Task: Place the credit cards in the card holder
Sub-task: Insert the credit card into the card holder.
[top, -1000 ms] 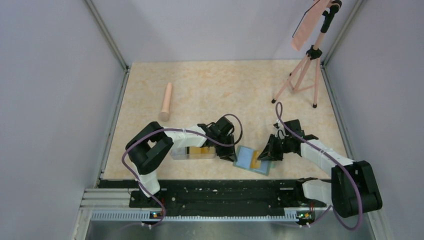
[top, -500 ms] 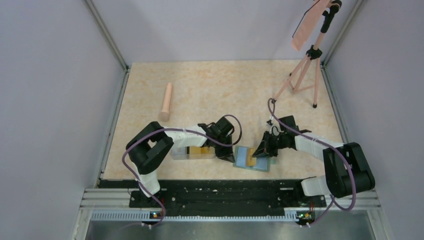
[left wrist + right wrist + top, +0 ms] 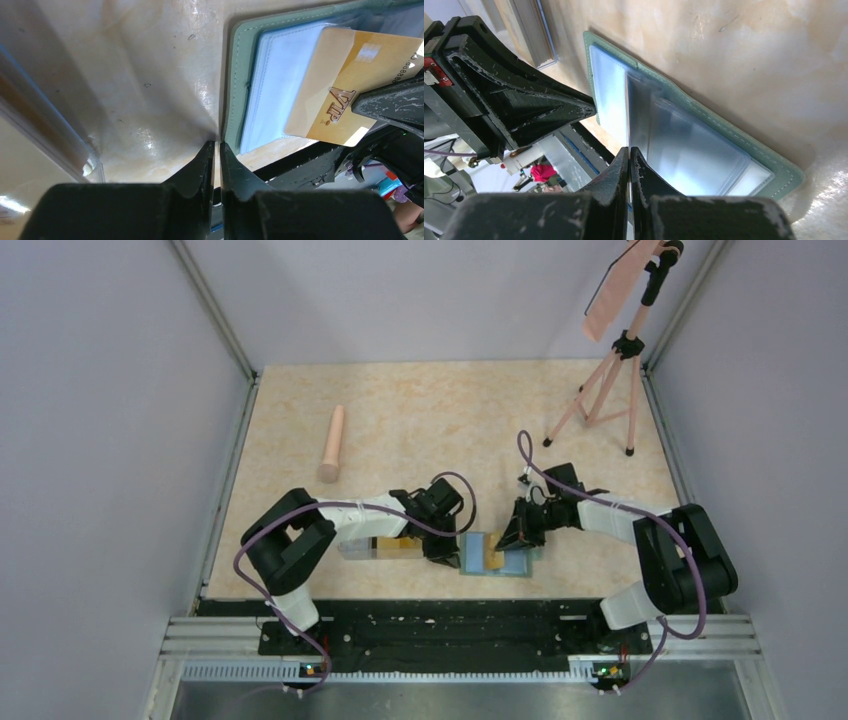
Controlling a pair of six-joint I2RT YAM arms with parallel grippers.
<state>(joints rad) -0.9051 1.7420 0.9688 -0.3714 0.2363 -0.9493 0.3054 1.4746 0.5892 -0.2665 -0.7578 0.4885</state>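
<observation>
The green card holder (image 3: 518,562) lies open near the table's front edge, its pale blue pocket pages (image 3: 280,85) showing. My right gripper (image 3: 506,539) is shut on a yellow-gold credit card (image 3: 345,80) printed "VIP" and holds it slanted over the pages. In the right wrist view that gripper (image 3: 629,148) shows the card only edge-on above the holder (image 3: 704,150). My left gripper (image 3: 447,554) is shut, and in the left wrist view its tips (image 3: 216,143) rest at the holder's left edge (image 3: 234,85). More yellow cards (image 3: 405,543) lie in a clear box.
The clear plastic box (image 3: 370,546) sits just left of the left gripper. A pink cylinder (image 3: 332,445) lies at the far left. A tripod (image 3: 608,380) carrying a pink board (image 3: 615,290) stands at the back right. The black rail (image 3: 430,625) runs along the front edge.
My right gripper has moved left with the yellow card, over the open holder. The holder and my left gripper have shifted slightly left.
</observation>
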